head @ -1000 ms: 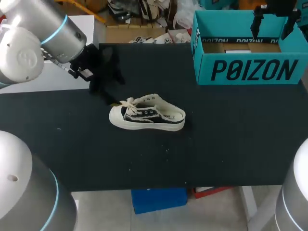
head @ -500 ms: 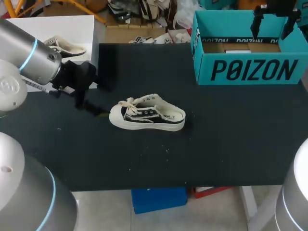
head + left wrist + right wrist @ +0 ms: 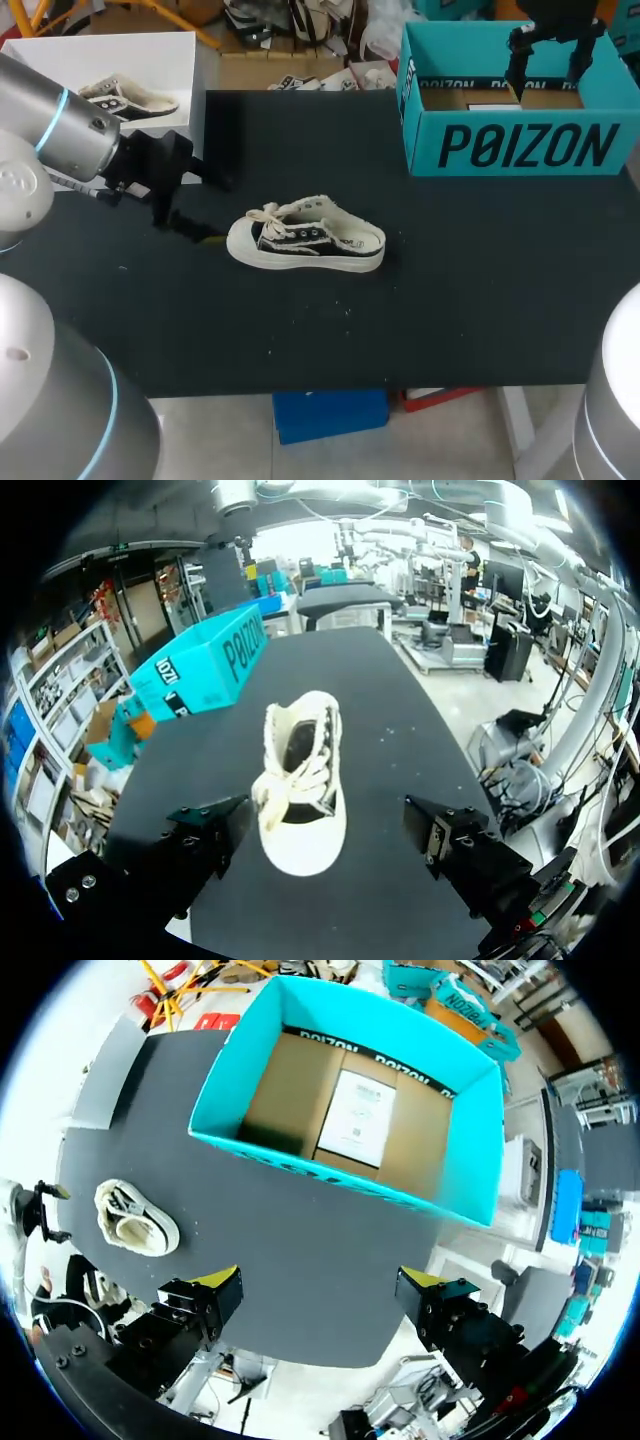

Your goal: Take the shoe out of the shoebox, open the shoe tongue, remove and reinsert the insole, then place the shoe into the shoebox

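Black table [image 3: 450, 300]: canvas sneaker [image 3: 305, 243] sat on sole mid-table, outside teal shoebox [image 3: 520, 150], toe toward my left gripper [image 3: 220, 210], fingers spread wide, apart from toe. My right gripper [image 3: 546, 65] hung over box, fingers spread, empty. Judged sneaker light, upper soft, sole stiffer; grip across sole's sides.

The shoe [image 3: 305, 240] has a black cloth upper with frayed cream edging, cotton laces and a smooth, pale rubber sole. The shoebox [image 3: 515, 150] is matt teal cardboard, raw brown inside. The worktop [image 3: 470, 290] is matt black, lightly speckled.
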